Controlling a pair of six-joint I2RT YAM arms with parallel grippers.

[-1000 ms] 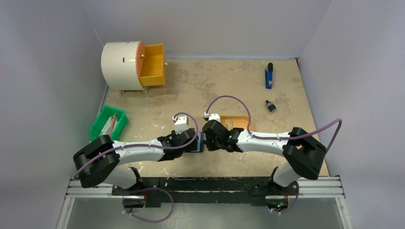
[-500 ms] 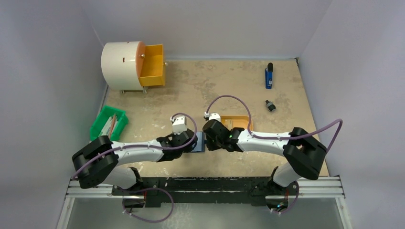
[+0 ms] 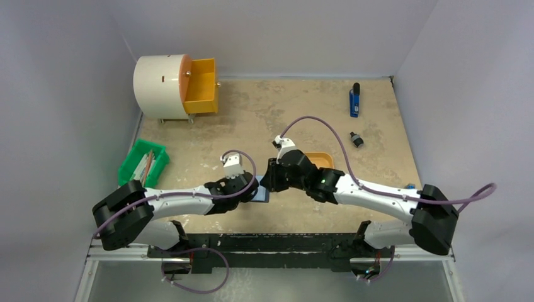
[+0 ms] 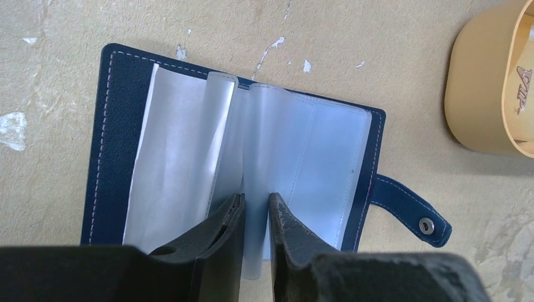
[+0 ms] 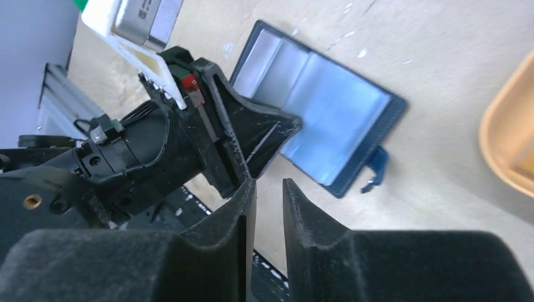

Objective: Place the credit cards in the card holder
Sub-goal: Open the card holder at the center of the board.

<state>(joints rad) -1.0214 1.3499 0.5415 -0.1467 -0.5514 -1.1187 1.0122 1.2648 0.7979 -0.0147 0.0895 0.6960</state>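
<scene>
Holder (image 4: 119, 126) lay open flat on the worktop (image 3: 252, 126), close to the near edge, approx mid-width, clear sleeves up. Snap tab (image 4: 409, 211) stuck out on the R side, toward the tray (image 4: 478, 88). Tray sat just beside the holder, not touching.

L claw (image 4: 256, 198): down over the holder's near edge, fingers nearly together and clamped on one clear sleeve (image 4: 255, 157) at the fold. Rest of the sleeves lay fanned to either side.

R claw (image 5: 269, 184): off the worktop, above and just R of the holder, pointing at the L claw. Fingers apart by a narrow gap, nothing between them.

Cards: one tan card (image 4: 524, 94) w/ print showed inside the tray in the L wrist view. In the top view the R arm hid most of the tray, so can't give a count. No card showed in the sleeves.
</scene>
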